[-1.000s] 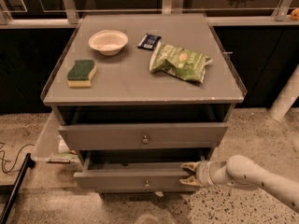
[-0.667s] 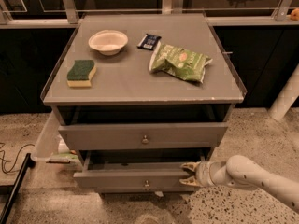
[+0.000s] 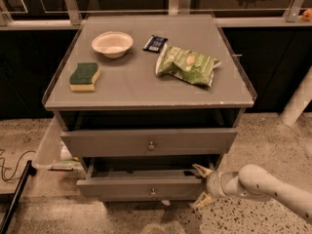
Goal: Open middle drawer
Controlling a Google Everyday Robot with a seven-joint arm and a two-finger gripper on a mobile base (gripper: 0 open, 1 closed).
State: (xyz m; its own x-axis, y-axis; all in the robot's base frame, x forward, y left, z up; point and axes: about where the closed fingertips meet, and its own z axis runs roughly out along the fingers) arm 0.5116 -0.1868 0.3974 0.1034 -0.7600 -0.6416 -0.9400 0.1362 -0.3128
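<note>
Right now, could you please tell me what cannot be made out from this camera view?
Camera view:
- Inside of the middle drawer: shadowed beneath the upper drawer front.
- The gripper, open at that drawer's right end: whether it touches is unclear.
- The robot arm: cut off by the right edge.
- Print on the dark packet: too small.

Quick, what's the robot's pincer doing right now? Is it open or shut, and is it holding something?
Pincer: open, holding nothing, its fingers spread above and below the right end of the middle drawer.
</note>
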